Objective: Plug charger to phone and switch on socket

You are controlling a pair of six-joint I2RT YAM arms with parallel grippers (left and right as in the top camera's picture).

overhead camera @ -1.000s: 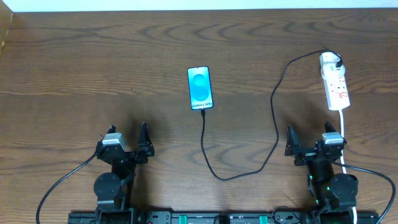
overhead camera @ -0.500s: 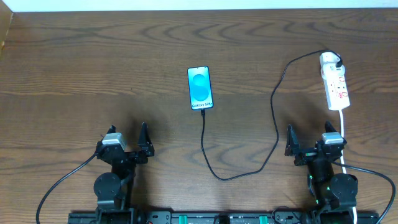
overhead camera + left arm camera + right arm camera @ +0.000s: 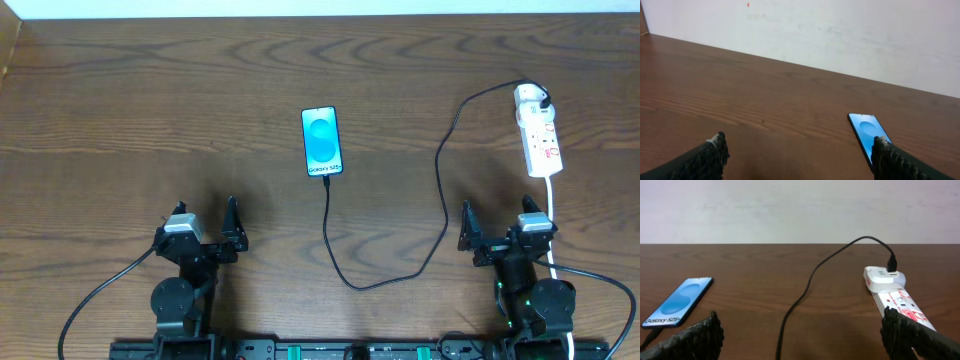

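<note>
Spreading across the brown wooden table [image 3: 150,100] in the overhead view are one phone [image 3: 322,141], one charger [image 3: 441,190] and one socket [image 3: 538,135], with two grippers parked along the lower edge. The phone lies screen-up, above centre. The charger's thin black cable loops from the phone's lower end down, then up to its adapter seated at the top of the socket, upper right. Whether the plug tip is fully seated in the phone is too small to tell. The socket's white cord drops past the right gripper [image 3: 497,222] and is cut off at the frame's bottom. The left gripper [image 3: 204,216], lower left, and the right, lower right, both stand spread wide, holding nothing.

From the left wrist, two black fingers [image 3: 714,156] fill the lower corners, far apart with bare wood between. Only the phone [image 3: 867,130] shows here, right of centre, its near end hidden behind the right-hand finger.

From the right wrist, the fingers [image 3: 696,338] again sit wide apart and empty. This view shows the white "Galaxy" lettering on the phone [image 3: 677,302], at left, and the red markings on the socket [image 3: 902,305], at right, whose near end is masked by a finger. The switch position cannot be made out
</note>
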